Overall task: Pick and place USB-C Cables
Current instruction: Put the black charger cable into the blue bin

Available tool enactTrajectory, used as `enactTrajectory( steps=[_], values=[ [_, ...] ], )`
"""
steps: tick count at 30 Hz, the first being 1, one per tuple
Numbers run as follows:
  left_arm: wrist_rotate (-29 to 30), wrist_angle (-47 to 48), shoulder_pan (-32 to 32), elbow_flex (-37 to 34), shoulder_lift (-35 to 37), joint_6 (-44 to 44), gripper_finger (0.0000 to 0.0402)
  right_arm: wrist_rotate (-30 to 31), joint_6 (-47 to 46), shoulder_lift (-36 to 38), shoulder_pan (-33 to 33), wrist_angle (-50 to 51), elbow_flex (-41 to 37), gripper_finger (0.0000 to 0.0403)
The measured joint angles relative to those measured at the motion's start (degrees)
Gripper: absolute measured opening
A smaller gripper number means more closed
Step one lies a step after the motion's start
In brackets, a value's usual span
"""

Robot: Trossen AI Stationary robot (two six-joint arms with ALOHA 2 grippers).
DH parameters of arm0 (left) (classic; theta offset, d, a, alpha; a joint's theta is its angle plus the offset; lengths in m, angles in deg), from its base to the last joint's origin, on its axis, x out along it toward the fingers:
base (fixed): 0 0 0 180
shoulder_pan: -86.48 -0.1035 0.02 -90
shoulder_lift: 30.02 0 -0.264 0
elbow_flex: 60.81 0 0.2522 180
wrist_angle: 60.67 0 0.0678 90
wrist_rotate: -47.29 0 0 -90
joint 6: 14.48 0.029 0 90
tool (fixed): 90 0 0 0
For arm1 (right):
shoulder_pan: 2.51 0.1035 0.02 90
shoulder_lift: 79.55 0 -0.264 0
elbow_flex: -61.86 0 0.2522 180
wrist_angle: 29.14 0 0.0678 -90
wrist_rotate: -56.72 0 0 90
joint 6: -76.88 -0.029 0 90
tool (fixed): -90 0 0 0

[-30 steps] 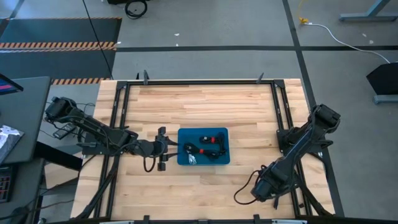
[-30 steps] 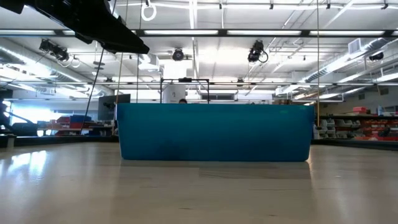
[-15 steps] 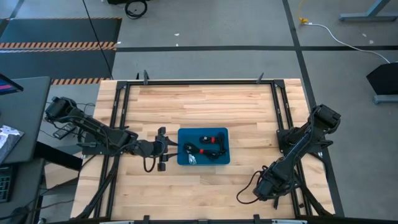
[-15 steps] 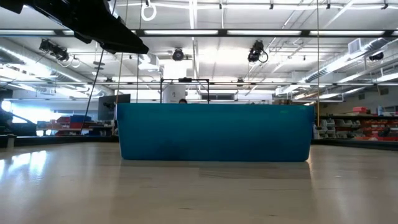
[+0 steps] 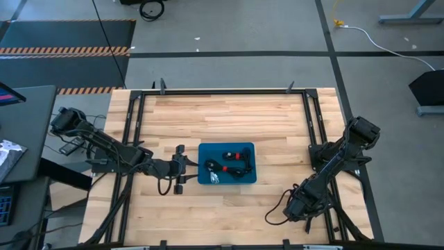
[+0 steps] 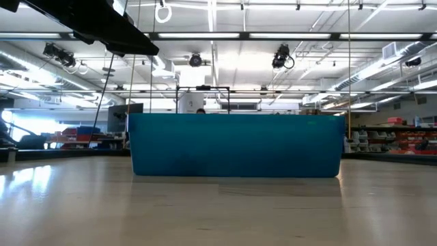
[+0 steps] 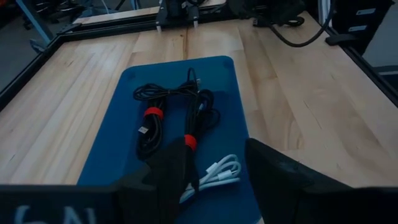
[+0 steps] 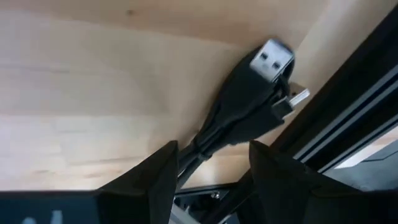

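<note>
the left gripper (image 7: 214, 165) hangs partly open just beside the blue tray (image 5: 250, 177), where two red-banded black usb-c cables (image 7: 177, 115) and a white cable (image 7: 217, 171) lie. the right gripper (image 8: 211, 165), fingers apart, points at a black cable bundle (image 8: 249, 109) near the table's right edge.

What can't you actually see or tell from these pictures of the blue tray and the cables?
- Low view: the blue tray wall hides everything inside it.
- High view: the USB-C cables are too small to tell how they tangle.
- Left wrist view: the left gripper fingers cover part of the white cable.
- Right wrist view: the black cable under the right gripper is cut off; its length is unknown.
</note>
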Motion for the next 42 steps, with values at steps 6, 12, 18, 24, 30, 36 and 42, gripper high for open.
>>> enactTrajectory(
  steps=[6,12,18,24,30,36,42],
  values=[
    [0.0,0.0,0.0,0.0,0.0,0.0,0.0173,0.0,-0.5,0.0,0.7,-0.6,-1.4,0.0203],
    [0.0,-0.1,0.0,0.0,0.0,0.0,0.0173,2.6,-1.2,0.0,1.0,-0.7,-1.8,0.0202],
    [0.0,-0.1,0.0,0.0,0.0,0.0,0.0173,7.5,1.7,0.1,1.1,-0.9,-1.9,0.0184],
    [0.0,-0.1,0.0,0.0,0.0,0.0,0.0173,10.2,6.3,0.1,0.2,-1.2,-1.7,0.0164],
    [0.0,-0.1,0.0,0.0,0.0,0.0,0.0173,12.7,9.4,0.1,0.2,-0.7,-1.2,0.0148],
    [0.0,-0.5,0.0,0.0,0.0,0.0,0.0173,16.0,13.2,-0.1,-0.2,4.7,1.9,0.0105],
    [0.0,-0.7,0.0,0.0,0.0,0.0,0.0173,19.4,18.4,-0.1,-1.9,9.4,6.4,0.0043]
  ],
)
